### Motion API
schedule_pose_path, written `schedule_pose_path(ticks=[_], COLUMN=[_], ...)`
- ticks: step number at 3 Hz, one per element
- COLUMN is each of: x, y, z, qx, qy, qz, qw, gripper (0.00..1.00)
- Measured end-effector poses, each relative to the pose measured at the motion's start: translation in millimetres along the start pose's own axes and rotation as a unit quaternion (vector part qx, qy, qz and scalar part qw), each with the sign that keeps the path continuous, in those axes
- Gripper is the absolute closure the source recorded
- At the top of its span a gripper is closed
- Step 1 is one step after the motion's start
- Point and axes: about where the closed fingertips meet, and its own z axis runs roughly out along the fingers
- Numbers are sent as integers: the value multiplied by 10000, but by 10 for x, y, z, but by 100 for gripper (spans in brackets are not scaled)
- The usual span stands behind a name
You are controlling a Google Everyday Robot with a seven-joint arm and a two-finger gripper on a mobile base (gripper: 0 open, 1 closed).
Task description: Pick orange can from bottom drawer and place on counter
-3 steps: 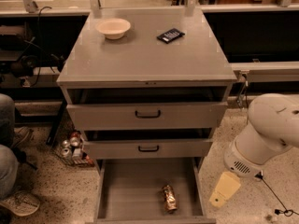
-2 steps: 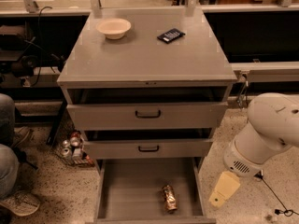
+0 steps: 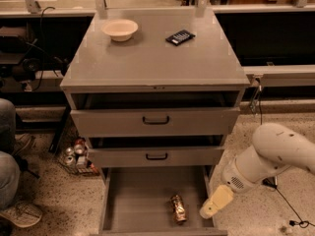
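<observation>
Left edge: someone's leg and shoe, clear of the cabinet. Cluster of red-and-silver cans on the floor beside the cabinet's left side; not our target.

Counter: pale bowl at far left, flat black device at far right. The near half looks like the drop zone.

Top drawer and middle drawer are each pulled out a little. Bottom drawer is pulled out furthest, with its floor showing.

Orange can lies on its side on that floor, right of centre and towards the near end, long axis roughly near-to-far. Nothing is touching it.

Claw is low, just right of the can, about over the drawer's right wall and not in contact. Open or closed: can't tell from this angle. White arm comes in from the right, with a cable on the floor behind it.

Handling, my read:
- Light, probably empty. Thin wall, already dented, so it will crush if squeezed hard.
- Shiny skin, likely slippery.
- On its side it can roll left or right when nudged.
- Take it from above, mid-length, across the body with one jaw on each long side. Use moderate force.
- The middle drawer front overhangs the far part, so lift towards the near side before going up.
</observation>
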Motion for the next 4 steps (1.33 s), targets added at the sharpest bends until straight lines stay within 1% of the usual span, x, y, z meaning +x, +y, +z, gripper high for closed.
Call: schedule_pose_path(ticks=[1,2,3,4], x=[-144,-217,-203,-21], y=[-273,-453,-489,-330], z=[609,1266,1987,2400], qx=[-365,-722,-1201,-1578], qy=[-742,-1232,-1436,-1382], qz=[187,428,570,792], qw=[9964,9888,9807,9745], gripper=[0,0,0,0])
